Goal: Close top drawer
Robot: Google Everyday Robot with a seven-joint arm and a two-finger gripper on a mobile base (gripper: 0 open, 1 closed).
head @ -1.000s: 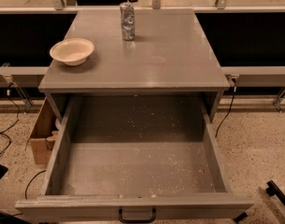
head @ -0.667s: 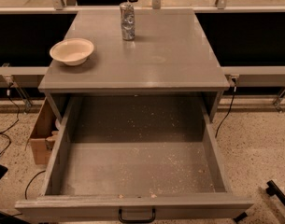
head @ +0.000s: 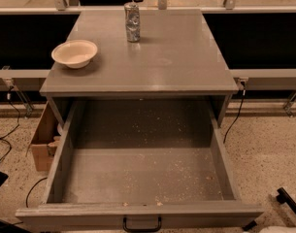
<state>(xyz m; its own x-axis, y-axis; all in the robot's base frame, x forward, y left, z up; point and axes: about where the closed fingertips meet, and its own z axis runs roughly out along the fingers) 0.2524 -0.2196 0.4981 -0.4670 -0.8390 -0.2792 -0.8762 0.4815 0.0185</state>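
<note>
The top drawer (head: 142, 178) of the grey cabinet is pulled far out toward the camera. Its grey inside is speckled with crumbs and holds nothing else. Its flat grey front (head: 138, 216) runs along the bottom edge of the view, with the small black handle (head: 141, 224) at its middle. Only a small white edge of my gripper (head: 287, 202) shows at the lower right corner, beside and to the right of the drawer front and apart from it. The lower drawers are hidden.
On the cabinet top (head: 176, 57) stand a cream bowl (head: 74, 53) at the left and a crushed silver can (head: 132, 22) at the back middle. A cardboard box (head: 43, 140) sits on the floor left of the cabinet. Cables lie on the speckled floor on both sides.
</note>
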